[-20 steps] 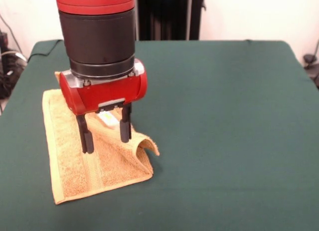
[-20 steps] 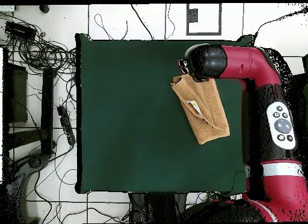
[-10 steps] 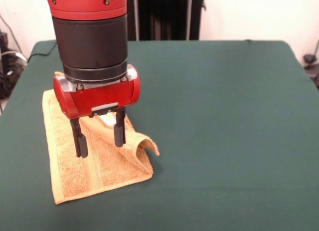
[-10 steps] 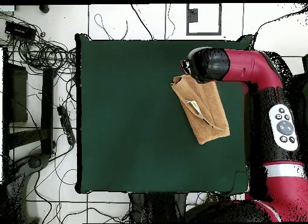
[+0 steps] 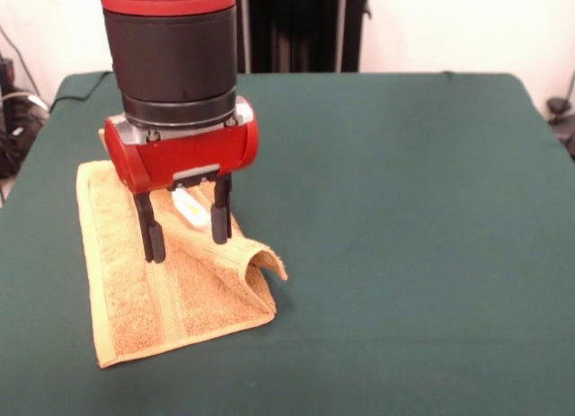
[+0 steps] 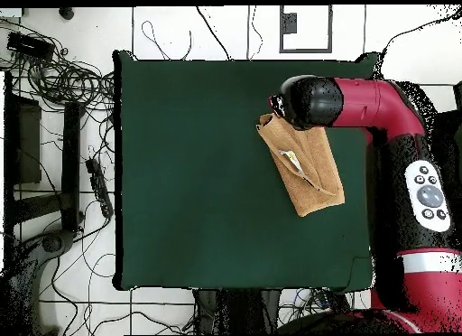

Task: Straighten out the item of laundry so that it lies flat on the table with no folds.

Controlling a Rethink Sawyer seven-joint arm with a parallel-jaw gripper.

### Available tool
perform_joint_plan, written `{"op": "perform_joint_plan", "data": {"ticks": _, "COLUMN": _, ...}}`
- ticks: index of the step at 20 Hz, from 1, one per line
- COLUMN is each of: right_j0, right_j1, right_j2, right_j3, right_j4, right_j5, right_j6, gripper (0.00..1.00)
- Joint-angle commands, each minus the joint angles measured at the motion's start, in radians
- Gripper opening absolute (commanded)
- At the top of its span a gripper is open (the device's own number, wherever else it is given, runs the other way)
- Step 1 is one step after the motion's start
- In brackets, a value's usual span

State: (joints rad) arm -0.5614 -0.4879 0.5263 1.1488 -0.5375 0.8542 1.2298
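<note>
Front view shows the end effector (image 5: 183, 241) hanging over the towel (image 5: 148, 290) with its 2 fingers (image 5: 221, 223) spread apart and nothing between them. Their tips hang well above the cloth; they do not touch it. The towel lies toward the left side of the bench (image 5: 404, 218) in this view. It is not yet flat: 1 corner is folded over onto the body of the cloth, forming a raised loop (image 5: 260, 259) at the right edge, and a small white tag (image 5: 189, 208) shows between the fingers.

Overhead view shows the same towel (image 6: 311, 183) as a slanted, narrowed shape near the robot-side right part of the bench (image 6: 198, 170), with the arm's wrist covering its upper end.

We judge the step in hand to be taking hold of the folded flap. To do it well, we would bring the fingers down astride the top layer only, close to the free corner or hem of the fold, not in the middle, where both layers might be pinched together. Once closed on that 1 layer, we would lift just enough to clear the lower layer, then carry it outward, away from the towel's body, and lay it down. The lower layer may drag along, so a slow, low pull seems wise.
</note>
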Motion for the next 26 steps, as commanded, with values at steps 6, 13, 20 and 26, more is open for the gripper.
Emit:
{"op": "perform_joint_plan", "data": {"ticks": 6, "right_j0": -0.035, "right_j1": 0.009, "right_j2": 0.013, "right_j3": 0.205, "right_j4": -0.017, "right_j5": -0.073, "right_j6": -0.050, "gripper": 1.00}}
{"op": "perform_joint_plan", "data": {"ticks": 13, "right_j0": -0.039, "right_j1": 0.040, "right_j2": 0.014, "right_j3": 0.206, "right_j4": -0.013, "right_j5": -0.080, "right_j6": -0.027, "gripper": 1.00}}
{"op": "perform_joint_plan", "data": {"ticks": 20, "right_j0": -0.045, "right_j1": 0.024, "right_j2": -0.002, "right_j3": 0.251, "right_j4": -0.005, "right_j5": -0.108, "right_j6": 0.024, "gripper": 1.00}}
{"op": "perform_joint_plan", "data": {"ticks": 26, "right_j0": -0.045, "right_j1": -0.006, "right_j2": -0.025, "right_j3": 0.318, "right_j4": -0.008, "right_j5": -0.162, "right_j6": 0.080, "gripper": 1.00}}
